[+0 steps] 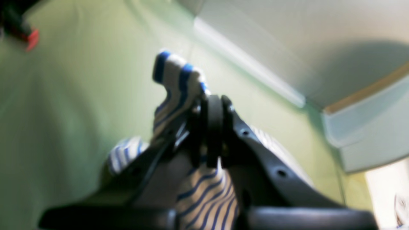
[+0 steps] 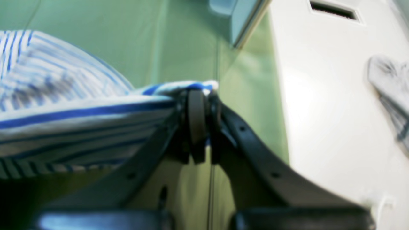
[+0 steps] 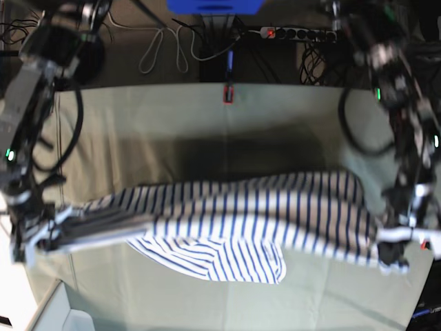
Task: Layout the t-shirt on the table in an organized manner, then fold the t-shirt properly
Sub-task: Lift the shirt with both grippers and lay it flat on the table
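Observation:
The t-shirt [image 3: 241, 214], white with blue stripes, hangs stretched across the table [image 3: 172, 117] between my two grippers, with one part drooping at the lower middle. My left gripper [image 3: 391, 256], at the right of the base view, is shut on one end of it. In the left wrist view the gripper [image 1: 212, 102] pinches striped cloth [image 1: 174, 76] above the table [image 1: 80, 95]. My right gripper [image 3: 38, 241], at the left, is shut on the other end. In the right wrist view the gripper [image 2: 203, 95] clamps a bunched edge of the shirt [image 2: 64, 105].
A red clamp [image 3: 229, 93] sits on the table's far edge, and another shows in the left wrist view [image 1: 32, 38]. Cables and a power strip [image 3: 296, 32] lie beyond the table. A pale box [image 3: 58, 314] stands at the front left corner.

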Motion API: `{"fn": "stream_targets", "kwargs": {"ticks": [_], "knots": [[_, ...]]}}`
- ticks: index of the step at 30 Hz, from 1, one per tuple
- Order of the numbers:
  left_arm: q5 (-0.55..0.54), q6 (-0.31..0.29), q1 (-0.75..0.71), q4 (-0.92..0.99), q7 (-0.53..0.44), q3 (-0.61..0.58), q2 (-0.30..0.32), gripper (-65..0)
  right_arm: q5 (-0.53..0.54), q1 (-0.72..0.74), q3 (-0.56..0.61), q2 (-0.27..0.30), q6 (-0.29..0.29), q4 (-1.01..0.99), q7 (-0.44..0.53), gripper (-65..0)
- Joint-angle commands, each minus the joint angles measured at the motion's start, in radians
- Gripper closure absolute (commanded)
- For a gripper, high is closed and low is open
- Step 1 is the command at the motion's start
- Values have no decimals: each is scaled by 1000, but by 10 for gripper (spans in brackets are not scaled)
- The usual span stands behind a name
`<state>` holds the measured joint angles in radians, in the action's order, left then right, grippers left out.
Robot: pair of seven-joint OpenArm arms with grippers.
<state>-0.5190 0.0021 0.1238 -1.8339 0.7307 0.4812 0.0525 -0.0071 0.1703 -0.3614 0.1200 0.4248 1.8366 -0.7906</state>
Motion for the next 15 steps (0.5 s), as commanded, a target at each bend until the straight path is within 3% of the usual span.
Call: {"fn": "stream_targets", "kwargs": {"ticks": [1, 5, 15], "knots": [[-5, -4, 69, 24, -10, -19, 0, -1, 8, 73, 0, 13, 4, 18, 30, 0], [10, -4, 274, 145, -6, -66, 7, -1, 6, 248, -11, 20, 3, 28, -11, 0], [9, -6, 686, 356, -10, -157, 45, -1, 6, 618, -11, 125, 1, 24, -77, 0]]}}
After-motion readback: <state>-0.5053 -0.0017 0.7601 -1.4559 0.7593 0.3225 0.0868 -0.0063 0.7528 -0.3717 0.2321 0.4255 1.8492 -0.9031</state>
